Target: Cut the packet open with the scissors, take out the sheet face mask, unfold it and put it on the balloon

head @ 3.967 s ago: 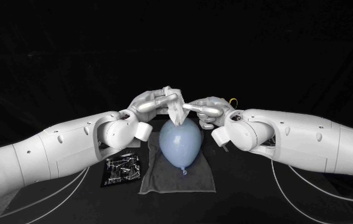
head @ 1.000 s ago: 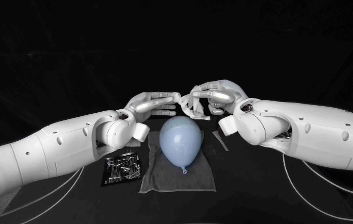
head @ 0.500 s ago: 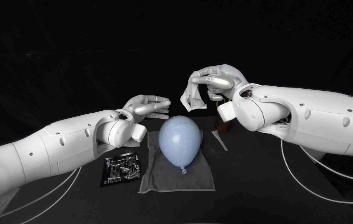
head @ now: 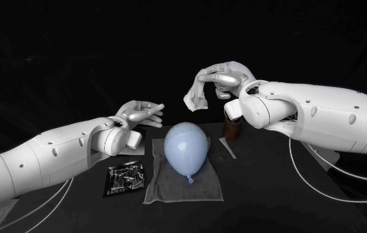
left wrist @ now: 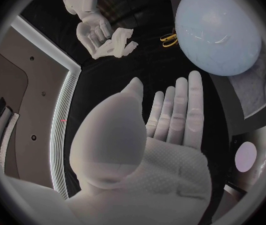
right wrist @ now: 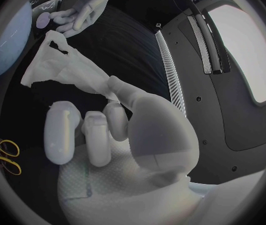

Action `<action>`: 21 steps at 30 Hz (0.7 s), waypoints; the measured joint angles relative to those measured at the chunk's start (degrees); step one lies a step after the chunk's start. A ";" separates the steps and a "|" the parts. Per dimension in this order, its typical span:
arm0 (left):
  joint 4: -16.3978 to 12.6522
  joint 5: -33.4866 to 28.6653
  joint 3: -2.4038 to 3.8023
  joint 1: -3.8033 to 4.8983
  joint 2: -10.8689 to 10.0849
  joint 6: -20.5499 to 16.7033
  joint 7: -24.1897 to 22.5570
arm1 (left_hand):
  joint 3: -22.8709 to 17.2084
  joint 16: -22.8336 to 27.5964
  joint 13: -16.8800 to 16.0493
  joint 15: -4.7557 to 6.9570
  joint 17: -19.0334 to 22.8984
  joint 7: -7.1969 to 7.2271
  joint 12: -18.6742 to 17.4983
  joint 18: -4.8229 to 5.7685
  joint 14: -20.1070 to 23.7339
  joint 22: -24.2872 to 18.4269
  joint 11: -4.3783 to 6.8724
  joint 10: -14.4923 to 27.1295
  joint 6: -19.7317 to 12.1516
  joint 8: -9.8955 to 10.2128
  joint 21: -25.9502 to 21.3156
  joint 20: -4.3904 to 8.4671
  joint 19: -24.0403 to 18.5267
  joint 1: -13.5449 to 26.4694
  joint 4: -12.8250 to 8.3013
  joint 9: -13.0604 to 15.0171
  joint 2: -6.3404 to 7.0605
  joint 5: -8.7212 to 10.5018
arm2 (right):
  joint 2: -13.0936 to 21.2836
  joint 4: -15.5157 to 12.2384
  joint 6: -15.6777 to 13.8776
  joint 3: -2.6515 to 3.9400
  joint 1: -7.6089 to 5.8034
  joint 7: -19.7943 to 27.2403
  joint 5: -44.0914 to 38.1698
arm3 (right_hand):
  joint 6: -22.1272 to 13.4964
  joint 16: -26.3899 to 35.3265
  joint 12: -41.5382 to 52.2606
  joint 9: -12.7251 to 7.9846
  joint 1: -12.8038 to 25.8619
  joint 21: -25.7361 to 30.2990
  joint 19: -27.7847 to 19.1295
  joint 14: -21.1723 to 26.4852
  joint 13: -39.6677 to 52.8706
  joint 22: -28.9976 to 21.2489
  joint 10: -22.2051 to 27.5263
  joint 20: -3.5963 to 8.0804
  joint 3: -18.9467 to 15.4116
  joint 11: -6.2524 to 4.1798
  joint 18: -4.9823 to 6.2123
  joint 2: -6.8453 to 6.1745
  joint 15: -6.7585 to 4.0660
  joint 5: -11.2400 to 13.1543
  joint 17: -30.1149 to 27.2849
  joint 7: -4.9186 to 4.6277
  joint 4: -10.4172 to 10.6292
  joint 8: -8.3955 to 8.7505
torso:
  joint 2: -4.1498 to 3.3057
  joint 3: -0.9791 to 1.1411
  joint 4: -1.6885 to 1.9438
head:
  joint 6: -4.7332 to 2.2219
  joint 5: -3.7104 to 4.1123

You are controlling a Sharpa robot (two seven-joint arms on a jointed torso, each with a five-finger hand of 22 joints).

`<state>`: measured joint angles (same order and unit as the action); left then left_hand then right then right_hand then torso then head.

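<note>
Left robot hand (head: 142, 113) is no longer gripping the sheet face mask (head: 195, 97): it is now hanging empty with fingers spread, pulled back toward its own side and lower than before. Right robot hand (head: 225, 79) is now carrying the mask alone, lifted well above the balloon (head: 187, 148) (4 s ago both hands were pinching it just over the balloon's far end). The mask is dangling from the right fingers. With the right arm raised, a brown object (head: 233, 127) on the tabletop is showing more.
</note>
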<state>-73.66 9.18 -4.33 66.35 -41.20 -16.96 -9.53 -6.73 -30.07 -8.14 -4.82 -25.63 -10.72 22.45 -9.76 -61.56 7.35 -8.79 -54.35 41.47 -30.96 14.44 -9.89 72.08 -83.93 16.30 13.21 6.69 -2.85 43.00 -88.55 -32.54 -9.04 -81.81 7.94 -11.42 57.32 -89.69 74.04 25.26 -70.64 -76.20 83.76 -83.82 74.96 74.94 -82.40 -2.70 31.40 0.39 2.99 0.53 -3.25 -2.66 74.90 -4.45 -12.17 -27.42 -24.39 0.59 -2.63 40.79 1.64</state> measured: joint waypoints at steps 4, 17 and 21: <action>-2.51 0.15 0.01 -0.46 -0.36 0.57 -0.64 | -1.19 -8.33 -2.12 2.87 -5.31 1.49 4.64 0.02 -3.08 2.33 3.20 -4.00 4.53 -2.96 4.44 2.92 4.11 -2.59 -0.15 1.38 -1.93 0.00 | -0.61 0.97 -1.97 0.00 -0.17 -0.66 -0.37 | -0.10 -0.11 0.00 0.01 0.01 0.00 0.00 0.00 0.00 0.01 0.03 0.00 0.40 0.03 0.00 0.01 0.00 0.00 0.00 0.07 0.07 0.01 | -0.05 -0.04 0.01 | -0.18 0.28; -6.84 0.17 0.45 -1.36 2.11 4.58 -3.19 | 3.12 -4.13 2.20 -1.92 -5.43 -0.68 -6.01 0.57 13.54 -0.31 -0.15 -2.22 3.97 7.25 -2.54 -1.53 -12.49 1.38 -0.25 -1.56 0.55 0.00 | -3.55 2.87 -6.74 0.00 -0.36 -2.33 -1.85 | -0.01 -0.08 0.00 0.08 0.24 0.01 0.03 0.00 -0.03 0.00 0.05 0.04 0.48 0.02 -0.01 0.22 0.00 0.02 0.05 -0.16 0.01 -0.27 | -0.05 0.00 -0.09 | -0.55 0.12; -6.85 0.43 0.92 -1.38 2.85 4.44 -3.74 | 4.45 -4.24 2.73 -3.20 -5.33 -0.92 -6.91 0.58 18.01 -1.55 -1.33 0.71 2.18 9.02 -4.85 -3.31 -15.92 -0.91 -0.47 -1.88 0.35 0.00 | -4.11 3.22 -7.60 -0.01 -0.38 -2.63 -2.24 | -0.01 -0.07 0.00 0.07 0.32 0.01 0.05 0.01 -0.06 -0.02 0.13 0.07 0.50 -0.05 -0.01 0.14 0.00 0.02 0.05 -0.17 -0.01 -0.27 | -0.06 0.03 -0.08 | -0.65 0.13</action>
<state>-80.51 9.61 -3.41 64.96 -38.35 -12.52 -13.27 -2.28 -34.31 -5.41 -8.02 -30.96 -11.64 15.54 -9.17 -43.54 5.80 -10.12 -53.63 43.65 -21.94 9.59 -13.20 56.16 -84.84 15.82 11.33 7.04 -2.85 38.89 -85.34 -40.14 -9.05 -82.19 5.31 -13.66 57.31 -89.76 74.04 25.33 -70.31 -76.19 83.82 -83.81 74.90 74.92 -82.27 -2.63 31.90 0.33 2.97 0.67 -3.25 -2.63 74.95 -4.62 -12.18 -27.69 -24.45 0.62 -2.71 40.14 1.77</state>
